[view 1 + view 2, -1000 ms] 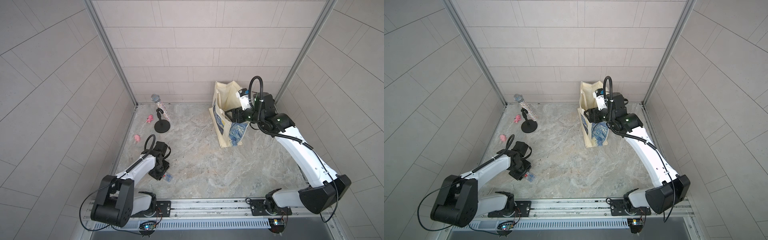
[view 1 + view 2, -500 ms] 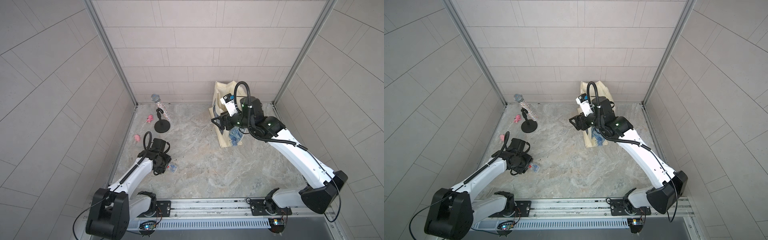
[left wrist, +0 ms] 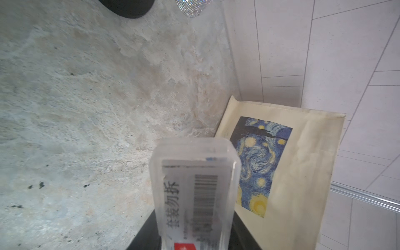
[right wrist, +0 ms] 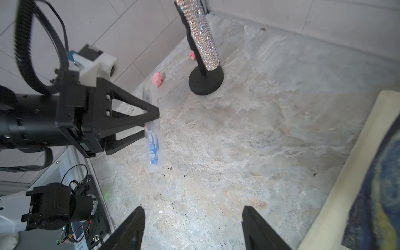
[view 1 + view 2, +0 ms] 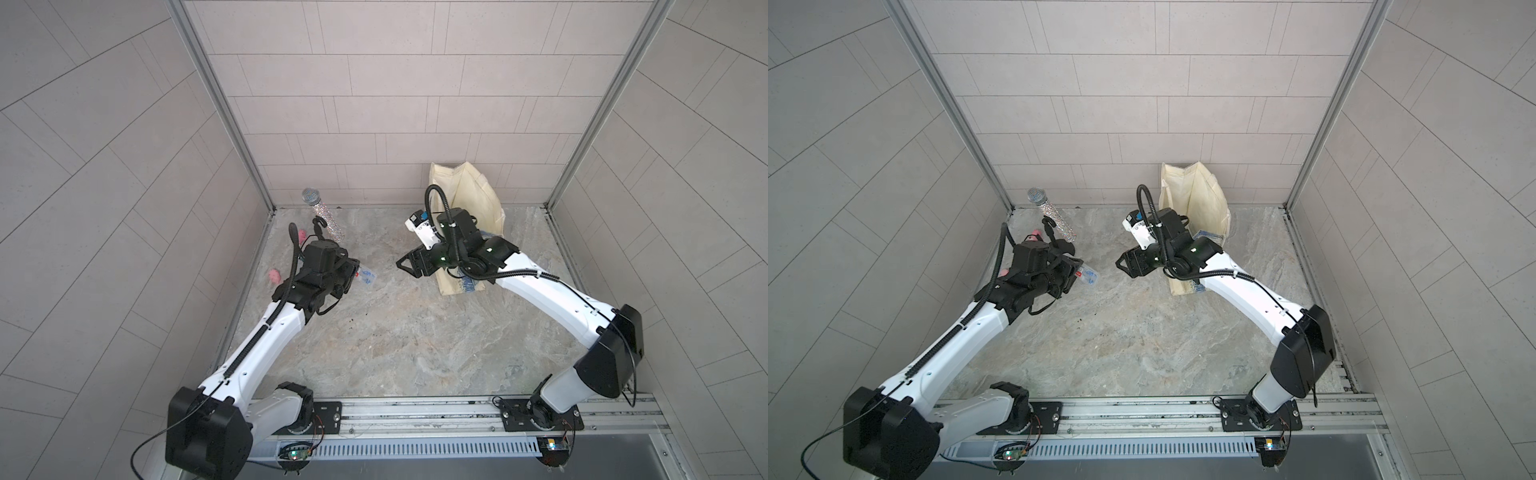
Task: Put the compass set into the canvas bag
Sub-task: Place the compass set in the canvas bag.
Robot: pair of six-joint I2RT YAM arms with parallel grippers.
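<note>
The compass set [image 3: 194, 190] is a long, narrow case of clear, frosted plastic with rounded corners. Its broad face carries a white label with a barcode, large dark characters printed along its length, and a red patch at the gripped end. In the right wrist view blue contents show through the wall of the case [image 4: 152, 140].

The left gripper [image 5: 355, 274] is clamped on the case part-way along its length, and the case appears lifted clear of the marbled tabletop [image 5: 395, 340]. Taking the back wall as 12 o'clock in both top views, the case sits at about 10 o'clock from the table's middle.

Its long axis runs roughly from 10 to 4 o'clock. The free end sticks out past the fingertips toward 4 o'clock, on the side of the right gripper [image 5: 407, 268] and the canvas bag [image 5: 469, 195]. In the right wrist view the case crosses the left gripper's fingers [image 4: 134, 104] at a wide angle. I cannot tell how much it tilts.

The bag stands at about 1 o'clock against the back wall, well apart from the case, its blue-and-yellow swirl print facing the left wrist camera. The right gripper is spread open and empty, at 9 o'clock of the bag. A glittery microphone [image 5: 326, 218] stands at 11 o'clock.
</note>
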